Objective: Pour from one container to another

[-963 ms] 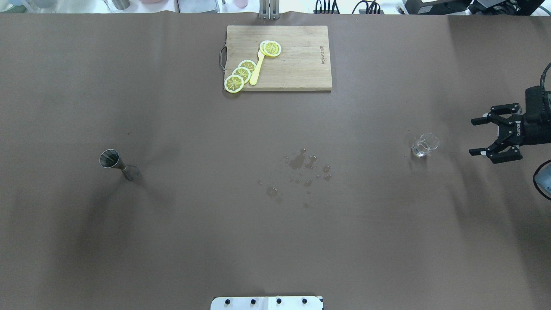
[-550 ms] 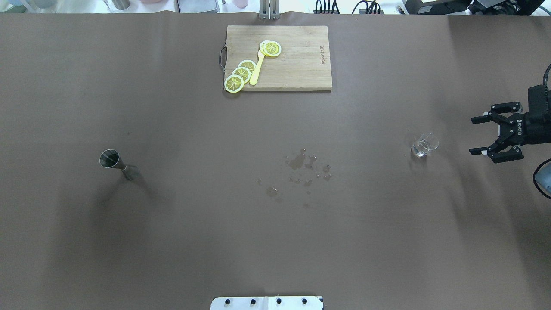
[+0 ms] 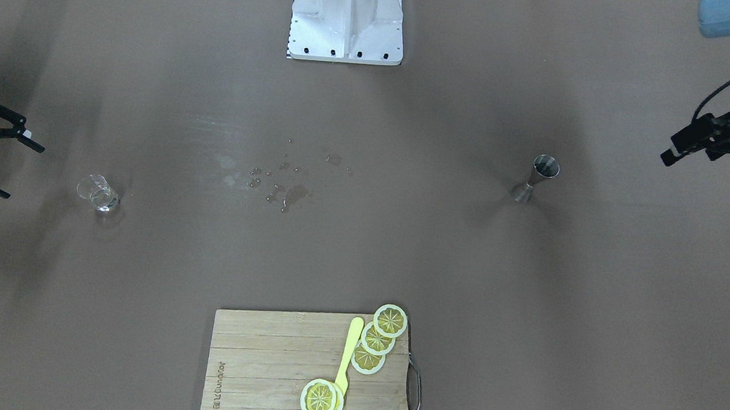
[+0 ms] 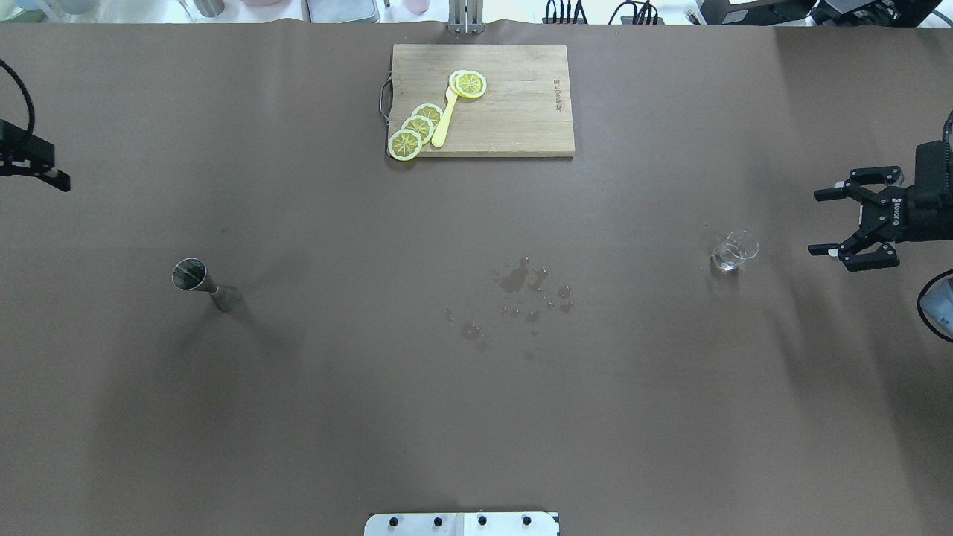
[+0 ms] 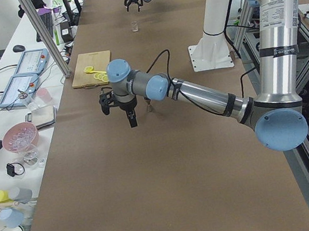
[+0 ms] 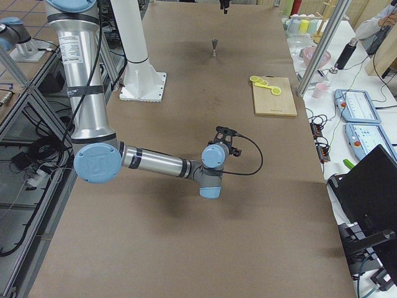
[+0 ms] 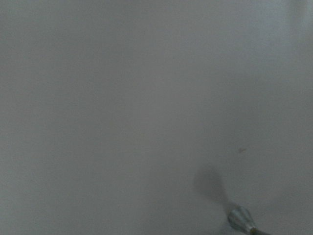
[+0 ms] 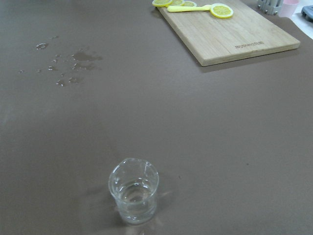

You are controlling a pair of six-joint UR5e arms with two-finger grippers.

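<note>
1. Right claw (image 4: 817,223): wide open and empty, low over the worktop (image 4: 476,417), its opening facing 9 o'clock in the overhead view.
2. Glass cup (image 4: 733,251): upright on the worktop near the right claw, at about 9 o'clock from it and not yet between the fingers. The right wrist view shows a little clear liquid in it.
3. Left claw (image 4: 46,173): at the far left edge of the overhead view. The left side view shows its fingers apart with nothing between them.
4. Jigger (image 4: 201,283): upright at about 4 o'clock from the left claw, apart from it, and far across the worktop at 9 o'clock from the cup.
5. Droplets (image 4: 525,286): a scatter of wet spots on the worktop between cup and jigger.
6. Judged stage: approach to the cup. No grasp or pour has begun.
7. Risk: the cup is small, smooth and light, so a finger arriving off-centre could push or tip it and spill it.
8. Risk: a grip too high or too hard may let the glass slip or twist during the long carry toward 9 o'clock.
9. Risk: the jigger's mouth is narrow and its foot small. A pour started too high or tilted too fast would miss, and any contact would likely knock it over unless the left claw steadies it.
</note>
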